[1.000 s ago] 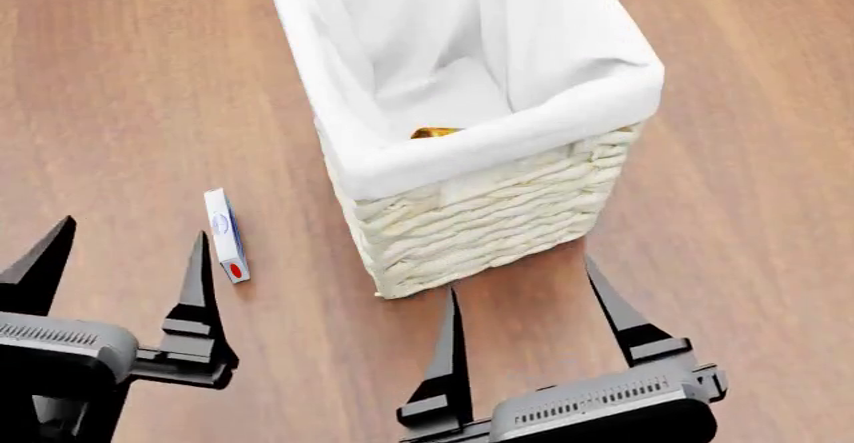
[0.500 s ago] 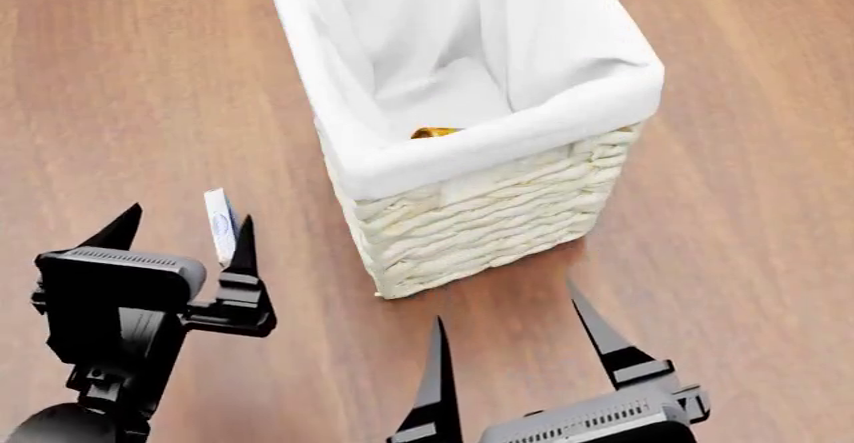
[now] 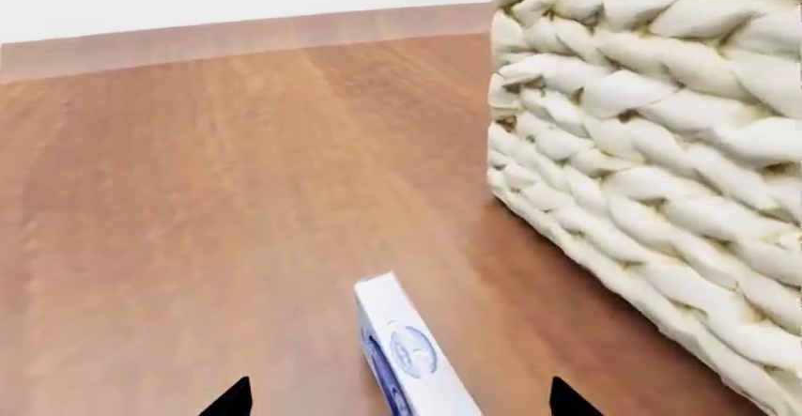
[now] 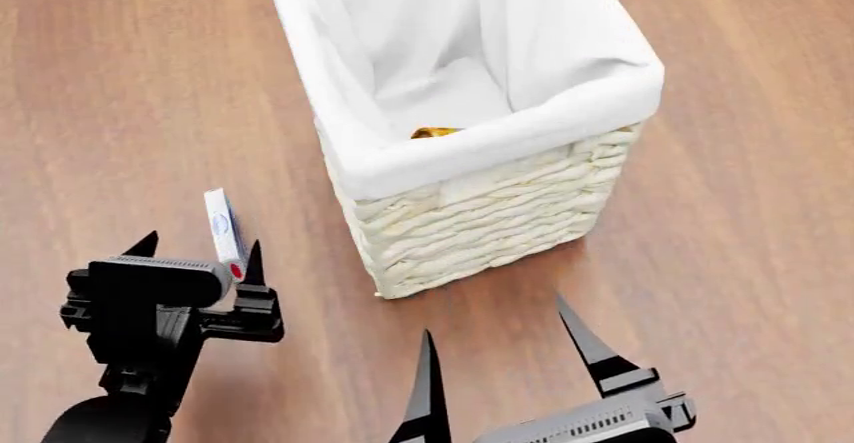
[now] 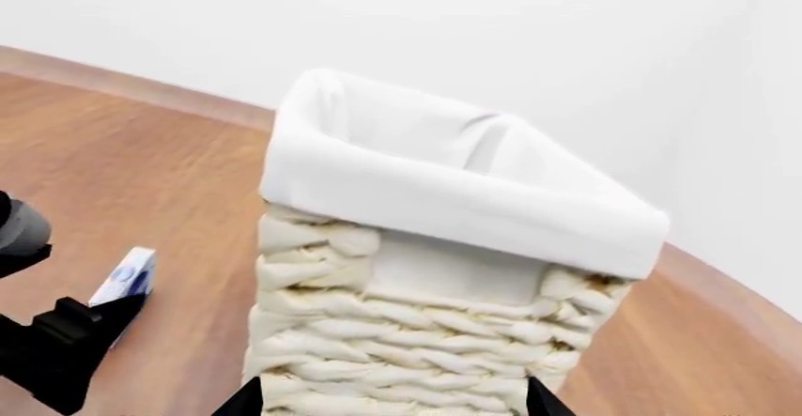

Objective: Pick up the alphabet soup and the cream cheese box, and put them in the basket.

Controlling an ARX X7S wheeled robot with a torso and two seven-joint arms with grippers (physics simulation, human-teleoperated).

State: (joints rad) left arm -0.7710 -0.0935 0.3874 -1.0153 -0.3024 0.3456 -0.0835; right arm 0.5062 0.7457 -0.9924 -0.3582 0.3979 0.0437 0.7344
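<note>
**Carton between my left fingers, not yet gripped**

Seen through my left wrist camera, the cream cheese box (image 3: 408,355) stands on edge at lower centre, its long axis running straight ahead between my spread fingertips.

Head view: my left gripper (image 4: 198,253) is open at lower left, straddling the carton's near end; the basket (image 4: 494,218) sits centre. My right gripper (image 4: 497,335), open and empty, lies farther off.

Right wrist view: carton at lower left, basket centre.

A bare simulated room is showing here, more a test scene than any lived-in place: a smooth wood-grain floor (image 4: 747,263) is stretching everywhere, a plain white wall (image 5: 501,31) is meeting it along a wooden skirting strip (image 3: 251,36), and a wicker basket (image 4: 481,213) is standing on it.
</note>
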